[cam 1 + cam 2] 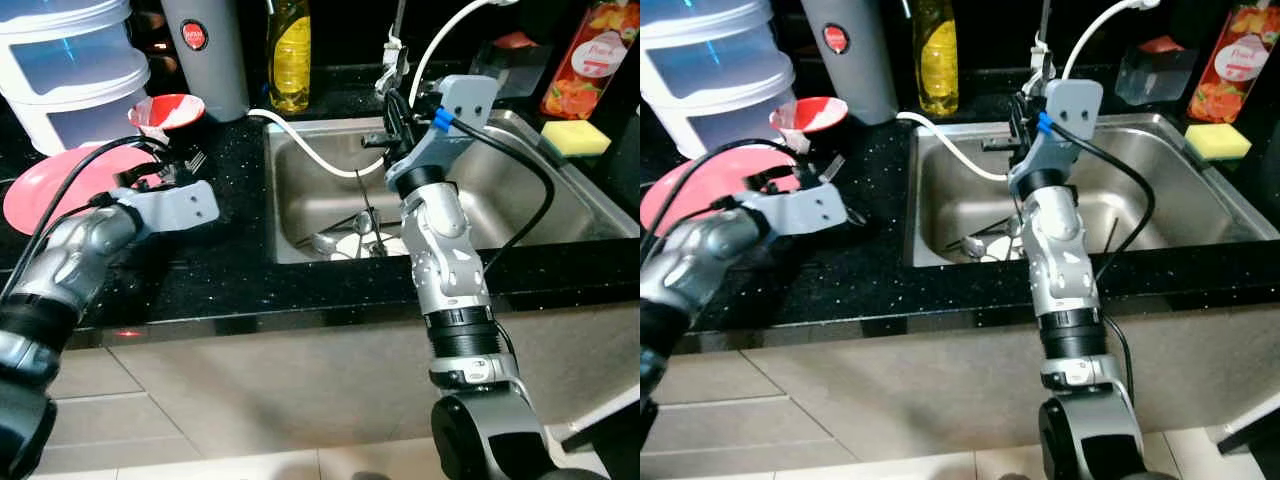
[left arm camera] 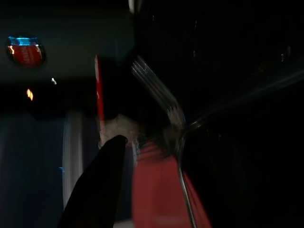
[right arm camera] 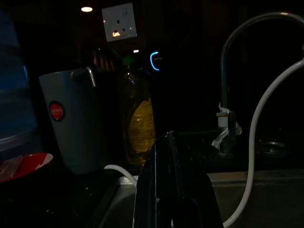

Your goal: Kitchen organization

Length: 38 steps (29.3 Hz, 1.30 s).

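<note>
On the black counter left of the sink, my left gripper (image 1: pixel 178 165) hovers over the edge of a pink plate (image 1: pixel 50 185), close to a red bowl (image 1: pixel 165 110). It looks shut on a metal fork (image 2: pixel 154 88), whose tines stick out past the fingers (image 2: pixel 102 185). My right gripper (image 1: pixel 395 115) is raised above the steel sink (image 1: pixel 530 200) near the tap, its fingers (image 3: pixel 168 161) shut together with nothing in them. A spoon and other cutlery (image 1: pixel 345 240) lie at the sink's bottom.
A white hose (image 1: pixel 310 150) runs from the counter into the sink. Behind stand a grey jug (image 1: pixel 205 50), a yellow soap bottle (image 1: pixel 290 55), stacked clear containers (image 1: pixel 65 60), a yellow sponge (image 1: pixel 575 137) and a juice carton (image 1: pixel 590 55).
</note>
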Tool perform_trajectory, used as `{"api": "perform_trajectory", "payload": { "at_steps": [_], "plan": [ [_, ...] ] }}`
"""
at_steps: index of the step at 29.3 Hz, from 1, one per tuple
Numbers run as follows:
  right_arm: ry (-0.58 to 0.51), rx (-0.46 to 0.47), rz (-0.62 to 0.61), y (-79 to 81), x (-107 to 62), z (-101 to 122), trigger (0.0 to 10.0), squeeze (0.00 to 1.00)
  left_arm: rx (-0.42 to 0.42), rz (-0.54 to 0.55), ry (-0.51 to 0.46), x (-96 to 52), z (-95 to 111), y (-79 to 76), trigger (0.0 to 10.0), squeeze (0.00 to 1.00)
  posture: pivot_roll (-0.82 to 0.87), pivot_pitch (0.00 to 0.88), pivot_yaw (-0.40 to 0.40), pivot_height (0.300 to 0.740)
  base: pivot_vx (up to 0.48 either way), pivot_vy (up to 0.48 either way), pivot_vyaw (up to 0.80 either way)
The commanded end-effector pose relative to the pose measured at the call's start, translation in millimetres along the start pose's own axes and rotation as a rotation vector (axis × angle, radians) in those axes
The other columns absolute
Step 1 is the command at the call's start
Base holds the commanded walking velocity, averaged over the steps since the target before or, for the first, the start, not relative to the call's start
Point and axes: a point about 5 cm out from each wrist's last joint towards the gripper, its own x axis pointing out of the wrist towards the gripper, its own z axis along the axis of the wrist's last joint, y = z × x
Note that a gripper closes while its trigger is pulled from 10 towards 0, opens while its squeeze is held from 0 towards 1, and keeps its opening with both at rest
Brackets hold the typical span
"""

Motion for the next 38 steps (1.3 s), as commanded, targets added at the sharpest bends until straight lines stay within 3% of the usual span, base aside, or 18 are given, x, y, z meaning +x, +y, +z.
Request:
{"api": "perform_trajectory", "payload": {
  "at_steps": [1,4,6,8,9,10,11,12,20,28,29,31,32,35,37,38],
  "plan": [
    [-0.011,-0.008,-0.003,0.0,-0.4,3,10.0,0.0,0.045,-0.1,-0.004,6.2,2,-28.7,10.0,0.0,-0.03,0.0,0.054,0.74,0.0,0.0,0.0],
    [-0.014,-0.009,-0.004,-0.4,-0.3,3,10.0,0.0,0.075,-0.102,-0.018,9.8,4,-29.4,10.0,0.0,-0.03,0.0,0.057,0.74,0.0,0.0,0.0],
    [-0.014,-0.014,-0.008,-2.0,-0.4,4,10.0,0.0,0.157,-0.105,-0.051,14.3,7,-32.2,9.1,0.0,-0.04,0.0,0.053,0.74,0.0,0.0,0.0],
    [-0.013,-0.016,-0.008,-2.3,-0.4,4,10.0,0.0,0.208,-0.1,-0.071,16.2,9,-33.3,7.1,0.0,-0.04,0.0,0.051,0.74,0.0,0.0,0.0],
    [-0.013,-0.016,-0.008,-2.3,-0.4,4,10.0,0.0,0.208,-0.1,-0.071,16.2,9,-33.3,7.1,0.0,-0.04,0.0,0.051,0.74,0.0,0.0,0.0],
    [-0.012,-0.015,-0.006,-1.5,-0.3,4,10.0,0.0,0.221,-0.099,-0.076,16.8,9,-33.5,5.3,0.0,-0.04,0.0,0.051,0.74,0.0,0.0,0.0],
    [-0.012,-0.015,-0.006,-1.5,-0.3,4,10.0,0.0,0.221,-0.099,-0.076,16.8,9,-33.5,5.3,0.0,-0.04,0.0,0.051,0.74,0.0,0.0,0.0],
    [-0.013,-0.014,0.0,0.6,-0.2,5,10.0,0.0,0.247,-0.103,-0.072,17.3,7,-33.5,0.0,0.0,-0.04,0.0,0.054,0.74,0.0,0.0,0.0],
    [-0.006,-0.014,-0.007,-0.6,-2.1,4,10.0,0.0,0.282,-0.085,-0.078,15.3,-2,-37.7,0.0,0.0,-0.03,0.0,0.05,0.74,0.0,0.0,0.0],
    [-0.005,0.001,0.027,6.7,2.9,3,10.0,0.0,0.343,0.049,-0.089,13.7,-4,-24.7,0.0,0.0,0.0,0.0,0.023,0.74,0.0,0.0,0.0],
    [-0.005,0.002,0.032,7.6,3.6,3,10.0,0.0,0.362,0.09,-0.106,13.6,-2,-17.7,6.4,0.0,0.0,0.0,0.017,0.74,0.0,0.0,0.0],
    [-0.005,0.003,0.035,8.3,4.1,4,10.0,0.0,0.377,0.12,-0.119,13.5,0,-12.6,6.4,0.0,0.0,0.0,0.017,0.74,0.0,0.0,0.0],
    [-0.004,0.004,0.039,8.7,4.6,3,10.0,0.0,0.384,0.171,-0.152,14.2,7,-1.8,10.0,0.0,0.02,0.0,0.006,0.74,0.0,0.0,0.0],
    [0.0,0.006,0.045,9.4,5.6,2,10.0,0.0,0.379,0.288,-0.246,15.6,31,25.6,10.0,0.0,0.02,0.0,0.003,0.74,0.0,0.0,0.0],
    [-0.003,0.008,0.053,11.6,7.1,3,10.0,0.0,0.359,0.353,-0.321,18.6,58,47.9,10.0,0.0,0.02,0.0,0.006,0.74,0.0,0.0,0.0],
    [-0.003,0.008,0.053,11.6,7.1,3,10.0,0.0,0.359,0.353,-0.321,18.6,58,47.9,10.0,0.0,0.02,0.0,0.006,0.74,0.0,0.0,0.0]
  ]
}}
